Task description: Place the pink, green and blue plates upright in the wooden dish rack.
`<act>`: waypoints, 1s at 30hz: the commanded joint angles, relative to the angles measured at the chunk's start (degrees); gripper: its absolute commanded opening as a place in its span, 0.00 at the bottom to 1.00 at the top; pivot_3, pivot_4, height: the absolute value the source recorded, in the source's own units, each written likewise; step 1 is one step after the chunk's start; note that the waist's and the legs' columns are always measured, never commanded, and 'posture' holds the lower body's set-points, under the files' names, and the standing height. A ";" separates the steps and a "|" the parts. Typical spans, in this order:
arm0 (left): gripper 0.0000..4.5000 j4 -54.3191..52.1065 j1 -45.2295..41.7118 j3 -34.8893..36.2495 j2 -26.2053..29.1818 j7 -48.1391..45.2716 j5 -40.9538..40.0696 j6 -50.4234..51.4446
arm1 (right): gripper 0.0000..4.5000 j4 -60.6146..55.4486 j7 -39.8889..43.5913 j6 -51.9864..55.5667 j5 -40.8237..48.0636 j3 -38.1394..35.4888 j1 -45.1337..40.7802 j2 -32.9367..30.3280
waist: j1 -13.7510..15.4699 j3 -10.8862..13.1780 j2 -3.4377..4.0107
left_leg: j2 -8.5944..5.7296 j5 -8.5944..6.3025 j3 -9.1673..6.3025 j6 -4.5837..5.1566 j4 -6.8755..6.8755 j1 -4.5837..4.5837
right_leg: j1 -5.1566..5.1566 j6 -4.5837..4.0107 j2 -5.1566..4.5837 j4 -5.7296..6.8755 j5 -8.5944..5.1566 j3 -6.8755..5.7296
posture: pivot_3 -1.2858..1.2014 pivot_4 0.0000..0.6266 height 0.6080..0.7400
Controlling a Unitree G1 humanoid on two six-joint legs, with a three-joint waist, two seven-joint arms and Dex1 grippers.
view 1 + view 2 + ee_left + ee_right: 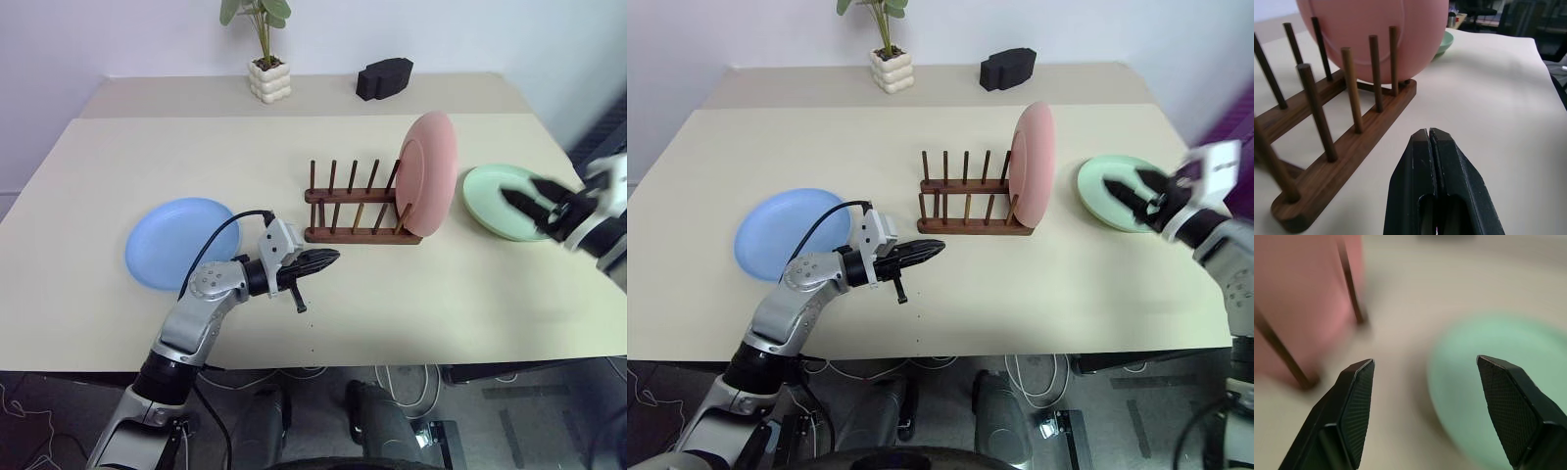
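The pink plate (429,174) stands upright in the right end of the wooden dish rack (358,208) at the table's middle. The green plate (495,199) lies flat to the right of the rack. My right gripper (522,199) hovers over it, open and empty; its fingertips (1359,377) straddle the green plate's left rim. The blue plate (174,241) lies flat at the left. My left gripper (328,258) is shut and empty, level, just in front of the rack's near rail (1347,161).
A potted plant (266,69) and a black object (384,77) stand at the back of the cream table (411,304). The table's front edge lies close below my left arm.
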 commanded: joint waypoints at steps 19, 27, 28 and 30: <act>0.00 -4.23 0.72 -0.19 0.74 1.64 0.24 1.05 | 0.02 24.50 -4.63 -23.95 -31.76 13.63 -11.26 6.78 | -0.18 0.00 -0.07 | -0.03 0.00 -0.06 -0.01 -0.05 0.64 | 0.72 0.00 0.00 -0.11 -0.02 0.02 | 0.52 0.24 0.97; 0.00 -4.37 0.53 -0.20 0.65 1.49 -0.28 0.97 | 0.01 21.16 -12.18 -27.36 -33.84 9.50 -12.71 5.19 | -0.24 0.03 -0.04 | -0.04 0.00 -0.07 -0.01 -0.06 0.63 | 0.71 0.00 -0.02 -0.10 -0.01 0.03 | 0.52 0.24 0.97; 0.00 -4.37 0.46 -0.17 0.62 1.44 -0.37 0.98 | 0.01 19.97 -14.00 -27.84 -34.29 8.63 -13.71 4.84 | -0.26 0.03 -0.04 | -0.04 0.00 -0.05 -0.01 -0.07 0.63 | 0.69 0.00 -0.03 -0.10 -0.01 0.04 | 0.52 0.24 0.97; 0.00 -4.21 0.29 -0.15 0.56 1.33 -0.44 0.93 | 0.01 17.30 -16.66 -28.35 -34.29 6.66 -16.16 4.24 | -0.45 0.06 0.02 | -0.04 0.00 -0.05 -0.01 -0.09 0.63 | 0.67 0.00 -0.03 -0.08 -0.01 0.05 | 0.52 0.24 0.97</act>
